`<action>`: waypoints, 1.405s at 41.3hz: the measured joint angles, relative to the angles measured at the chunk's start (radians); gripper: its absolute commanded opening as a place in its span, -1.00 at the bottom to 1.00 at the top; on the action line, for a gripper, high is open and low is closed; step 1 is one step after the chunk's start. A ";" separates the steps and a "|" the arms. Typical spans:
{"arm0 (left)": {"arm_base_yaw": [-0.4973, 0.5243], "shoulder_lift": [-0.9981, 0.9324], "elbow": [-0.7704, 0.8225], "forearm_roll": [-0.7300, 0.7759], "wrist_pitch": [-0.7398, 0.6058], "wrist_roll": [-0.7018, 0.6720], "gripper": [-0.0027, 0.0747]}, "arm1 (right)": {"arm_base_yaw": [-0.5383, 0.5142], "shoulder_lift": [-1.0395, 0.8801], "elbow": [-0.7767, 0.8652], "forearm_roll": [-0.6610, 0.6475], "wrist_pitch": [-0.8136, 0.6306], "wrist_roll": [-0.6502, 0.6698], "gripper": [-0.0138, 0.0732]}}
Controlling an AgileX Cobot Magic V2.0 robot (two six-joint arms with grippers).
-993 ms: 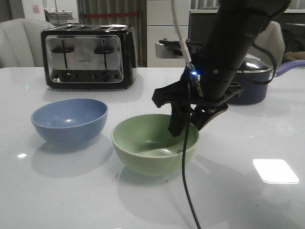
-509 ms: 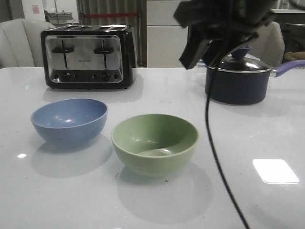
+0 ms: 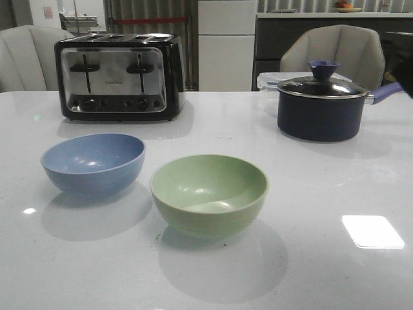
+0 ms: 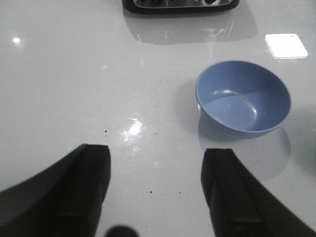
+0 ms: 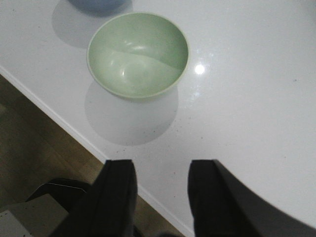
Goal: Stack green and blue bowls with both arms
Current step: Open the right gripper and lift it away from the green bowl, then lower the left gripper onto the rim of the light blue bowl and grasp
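Observation:
The blue bowl (image 3: 94, 163) sits upright on the white table at the left, and the green bowl (image 3: 209, 193) sits upright beside it near the middle, a small gap between them. Both are empty. Only a bit of my right arm shows in the front view, at its right edge. My left gripper (image 4: 156, 153) is open and empty, high above bare table, with the blue bowl (image 4: 243, 96) well off to one side of it. My right gripper (image 5: 163, 165) is open and empty, high above the table's edge, with the green bowl (image 5: 138, 54) well ahead of its fingers.
A black and chrome toaster (image 3: 119, 77) stands at the back left. A dark saucepan (image 3: 321, 108) with a blue-knobbed glass lid stands at the back right, a clear container behind it. The right wrist view shows the table's edge (image 5: 74, 133) and the floor beyond.
My right arm, whose gripper was inside the green bowl, has lifted up and away to the right and almost left the front view. The green bowl stays where it was. The blue bowl has not moved.

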 measured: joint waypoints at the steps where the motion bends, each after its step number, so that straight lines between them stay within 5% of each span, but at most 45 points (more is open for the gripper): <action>1: -0.003 0.000 0.000 -0.001 0.002 0.000 0.24 | 0.000 -0.021 0.013 0.000 0.003 0.000 0.21; 14: -0.140 0.135 -0.054 -0.004 0.019 0.025 0.27 | 0.000 -0.102 0.056 0.000 0.013 0.000 0.21; 24: -0.161 0.408 -0.202 -0.004 0.052 0.025 0.72 | 0.000 -0.102 0.056 0.000 0.013 0.000 0.21; 52: -0.164 1.087 -0.585 -0.006 0.032 -0.005 0.70 | 0.000 -0.102 0.056 -0.002 0.013 0.000 0.21; 58: -0.164 1.166 -0.608 -0.006 -0.016 -0.005 0.54 | 0.000 -0.102 0.056 -0.002 0.013 0.000 0.21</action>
